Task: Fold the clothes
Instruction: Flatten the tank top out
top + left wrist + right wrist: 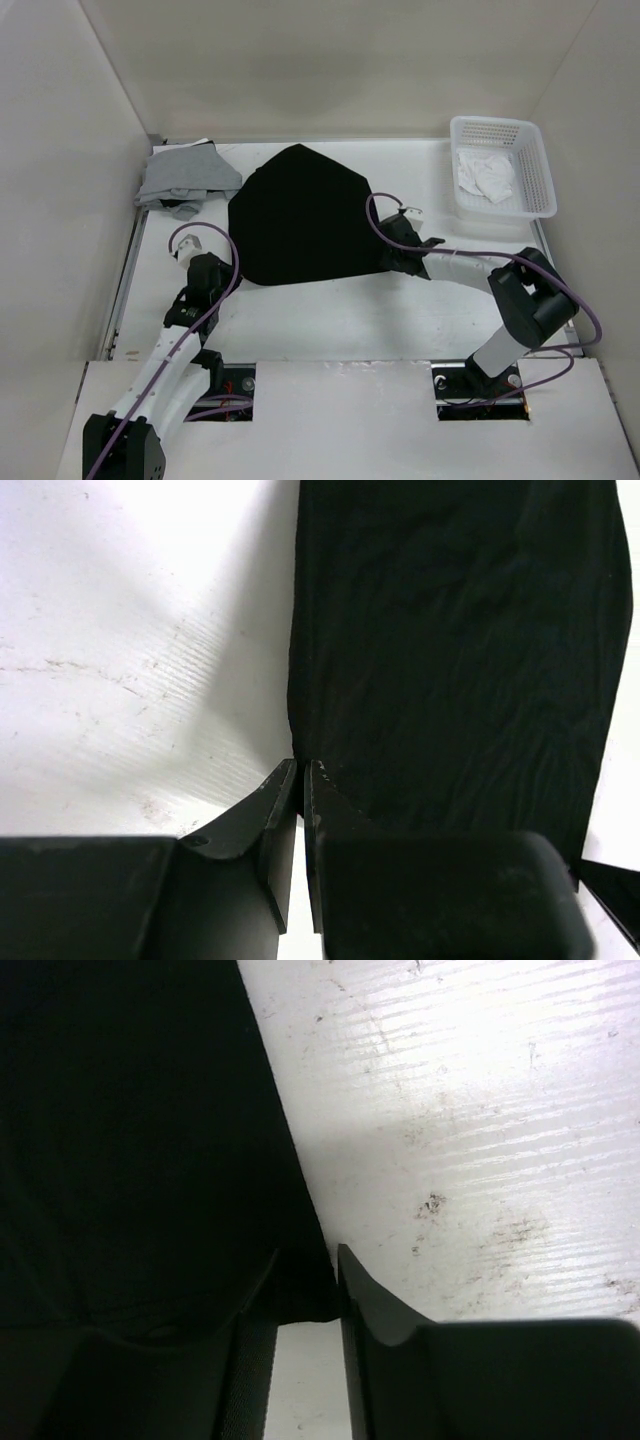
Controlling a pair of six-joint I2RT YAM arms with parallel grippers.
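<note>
The left claw (300, 772) is sitting with its fingers pressed together on the near left edge of the black garment (300, 215), seemingly pinching a thin bit of it. The right claw (308, 1265) is standing apart, with the garment's near right corner lying in the gap and not yet nipped. Between them the garment is lying spread flat on the surface (330, 320), roughly in the middle. It is looking light, limp and thin, so it is likely going to sag and drag rather than hold any shape. Taking it at the two near corners, right on the hem, is seeming the sound choice, though a shallow bite is risking a slip. Farther out, a grey garment (185, 180) is lying bunched at the far left, and a white cloth (485, 175) is resting in the white basket (500, 212) at the far right
</note>
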